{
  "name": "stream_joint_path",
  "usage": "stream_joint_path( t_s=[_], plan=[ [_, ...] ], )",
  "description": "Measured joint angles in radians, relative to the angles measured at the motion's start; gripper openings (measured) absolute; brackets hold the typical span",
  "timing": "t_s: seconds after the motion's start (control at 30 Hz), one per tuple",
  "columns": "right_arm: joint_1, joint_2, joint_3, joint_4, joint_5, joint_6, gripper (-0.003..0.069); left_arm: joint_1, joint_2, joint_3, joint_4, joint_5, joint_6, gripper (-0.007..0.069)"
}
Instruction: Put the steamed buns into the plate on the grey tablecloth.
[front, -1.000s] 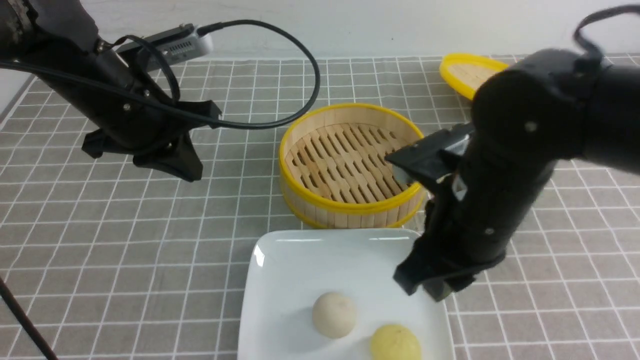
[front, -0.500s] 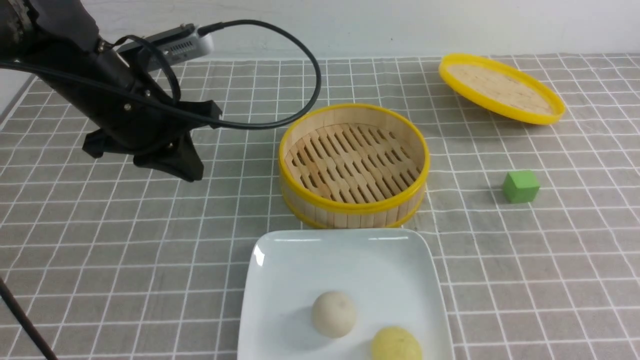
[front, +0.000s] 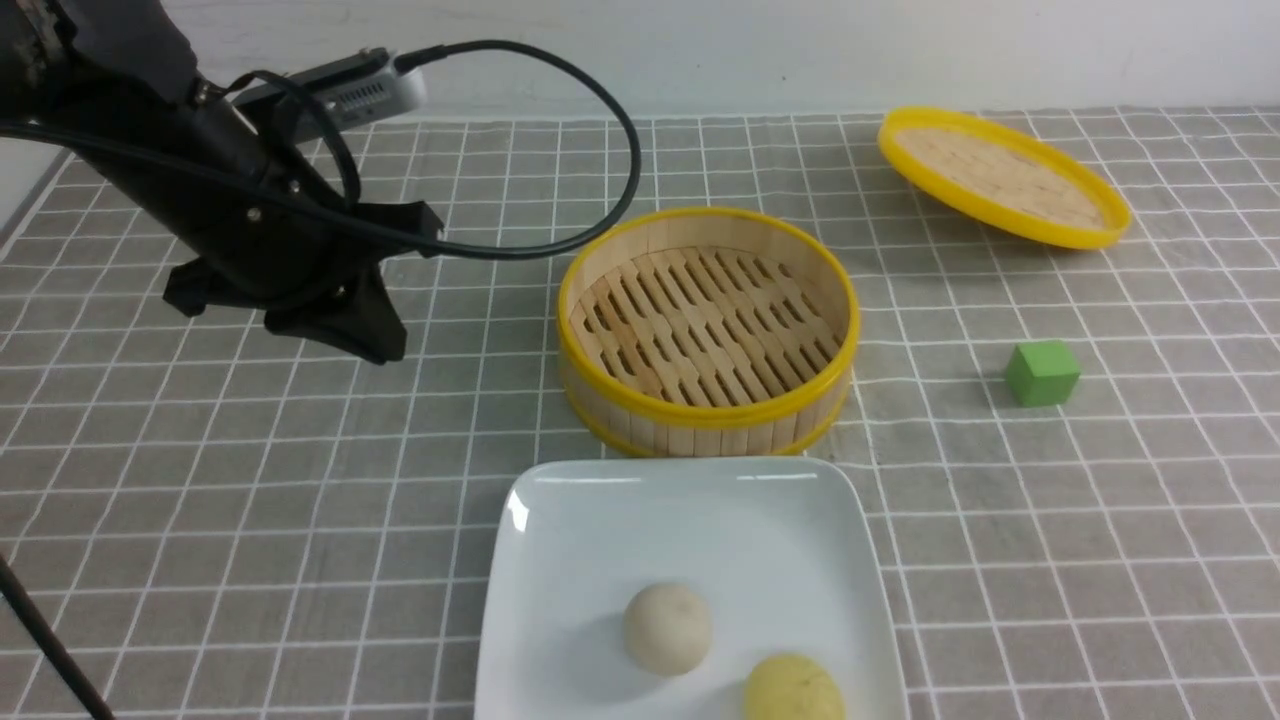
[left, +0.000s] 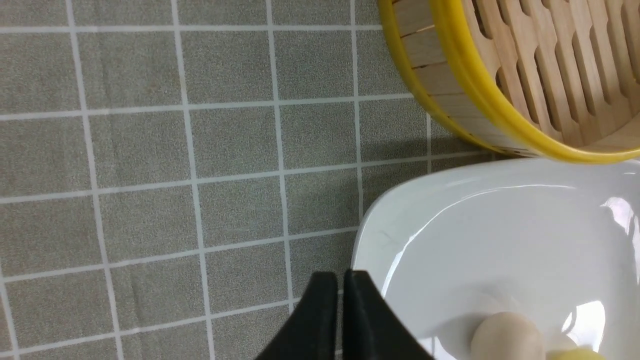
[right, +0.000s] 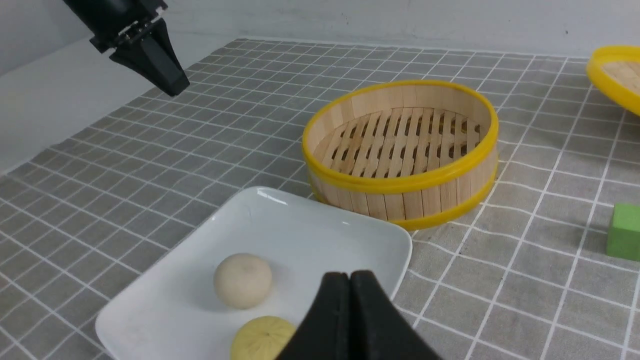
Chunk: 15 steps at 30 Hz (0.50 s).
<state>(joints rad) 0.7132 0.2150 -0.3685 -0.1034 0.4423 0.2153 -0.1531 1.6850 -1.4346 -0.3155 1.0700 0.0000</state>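
The off-white bun (front: 667, 628) and the pale yellow bun (front: 791, 688) lie in the white square plate (front: 690, 510) at the front of the grey tablecloth (front: 250, 480). Both also show in the right wrist view, off-white (right: 243, 280) and yellow (right: 262, 337), and in the left wrist view the off-white one (left: 506, 335) shows. My left gripper (front: 375, 345) is shut and empty, hovering over the cloth left of the steamer. My right gripper (right: 349, 277) is shut and empty, out of the front view, near the plate's (right: 300, 225) front right.
A round yellow-rimmed bamboo steamer (front: 708, 330) stands empty behind the plate. Its flat lid (front: 1003, 175) lies at the back right. A green cube (front: 1041, 372) sits right of the steamer. A black cable loops from my left arm over the cloth.
My right arm, which stood over the plate's right side one second ago, has drawn back out of the front view. The buns and my left arm have not moved.
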Motion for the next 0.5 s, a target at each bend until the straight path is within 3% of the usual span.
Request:
stream_joint_path(
  t_s=[0.5],
  plan=[
    [0.000,0.000,0.004,-0.007,-0.010,-0.012,0.0001,0.000,0.000,0.000,0.050,0.001,0.000,0.0055]
  ],
)
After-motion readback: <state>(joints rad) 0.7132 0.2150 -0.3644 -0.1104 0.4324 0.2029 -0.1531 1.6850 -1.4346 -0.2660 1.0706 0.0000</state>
